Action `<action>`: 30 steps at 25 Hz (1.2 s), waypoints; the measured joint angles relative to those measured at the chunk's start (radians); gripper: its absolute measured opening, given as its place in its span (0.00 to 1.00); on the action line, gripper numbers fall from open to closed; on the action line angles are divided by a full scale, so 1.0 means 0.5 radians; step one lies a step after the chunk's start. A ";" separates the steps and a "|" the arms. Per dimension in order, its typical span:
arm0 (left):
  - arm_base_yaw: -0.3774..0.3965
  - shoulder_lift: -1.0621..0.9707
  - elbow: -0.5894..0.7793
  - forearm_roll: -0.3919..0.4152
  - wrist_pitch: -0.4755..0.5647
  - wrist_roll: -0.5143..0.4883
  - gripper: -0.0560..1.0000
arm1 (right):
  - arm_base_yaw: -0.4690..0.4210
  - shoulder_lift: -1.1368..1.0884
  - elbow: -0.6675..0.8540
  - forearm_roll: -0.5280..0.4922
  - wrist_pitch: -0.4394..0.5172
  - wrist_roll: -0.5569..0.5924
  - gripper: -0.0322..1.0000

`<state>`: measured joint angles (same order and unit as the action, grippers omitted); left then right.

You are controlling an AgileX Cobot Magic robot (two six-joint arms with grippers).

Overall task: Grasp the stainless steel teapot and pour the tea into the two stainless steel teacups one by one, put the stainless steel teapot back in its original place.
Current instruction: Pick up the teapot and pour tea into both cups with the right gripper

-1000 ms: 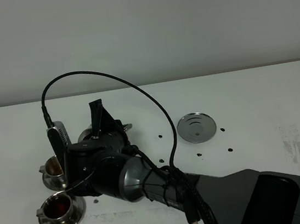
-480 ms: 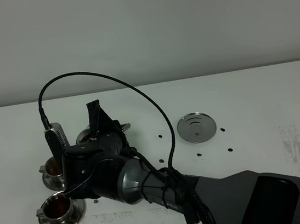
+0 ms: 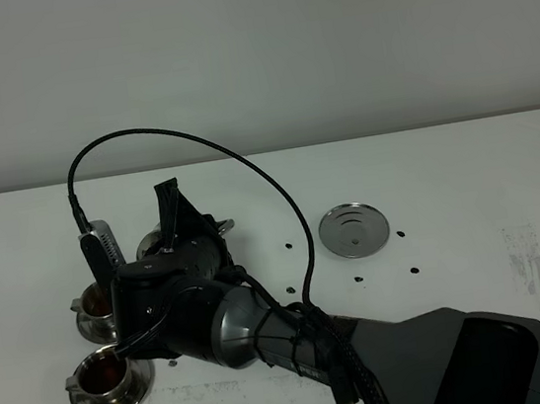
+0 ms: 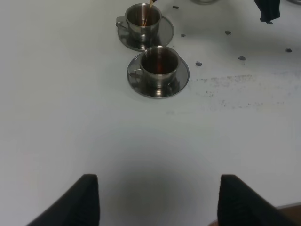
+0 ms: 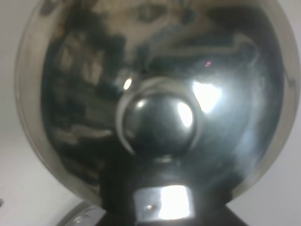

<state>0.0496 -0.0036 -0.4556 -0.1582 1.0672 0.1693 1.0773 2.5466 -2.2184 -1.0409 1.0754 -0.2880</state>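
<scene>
My right gripper point(image 3: 179, 232) reaches across to the left side and is shut on the stainless steel teapot point(image 3: 152, 245), which the arm mostly hides. The right wrist view is filled by the teapot's shiny lid and knob point(image 5: 162, 120). The pot is tilted over the rear teacup point(image 3: 93, 307), and a thin stream of tea point(image 4: 149, 7) runs into that teacup point(image 4: 143, 19). The front teacup point(image 3: 99, 379) on its saucer holds dark reddish tea point(image 4: 160, 63). The round steel disc point(image 3: 354, 229) lies bare to the right. My left gripper point(image 4: 157, 202) hangs open well short of the cups.
The white table point(image 3: 446, 179) carries small dark marker dots around the disc point(image 3: 401, 235). A black cable point(image 3: 246, 170) loops above the right arm. A scuffed patch point(image 4: 244, 80) lies beside the front cup.
The right wrist has rolled and shifted slightly left over the rear cup, tipping the teapot a little more. The cups, the disc and the left gripper have stayed put.
</scene>
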 joint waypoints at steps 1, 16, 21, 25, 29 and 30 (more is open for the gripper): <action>0.000 0.000 0.000 0.000 0.000 0.000 0.57 | 0.000 0.000 0.000 -0.004 0.000 0.000 0.20; 0.000 0.000 0.000 0.000 0.000 0.000 0.57 | 0.000 0.000 0.000 -0.035 0.002 0.000 0.20; 0.000 0.000 0.000 0.000 0.000 0.000 0.57 | 0.000 0.000 0.000 -0.039 0.002 0.000 0.20; 0.000 0.000 0.000 0.000 0.000 0.000 0.57 | 0.000 0.000 0.000 -0.043 0.002 0.000 0.20; 0.000 0.000 0.000 0.000 0.000 0.000 0.57 | 0.000 0.000 0.000 -0.045 0.002 0.000 0.20; 0.000 0.000 0.000 0.000 0.000 0.000 0.57 | 0.000 0.000 0.000 -0.045 0.002 0.000 0.20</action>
<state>0.0496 -0.0036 -0.4556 -0.1582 1.0672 0.1693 1.0773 2.5466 -2.2184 -1.0634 1.0762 -0.2880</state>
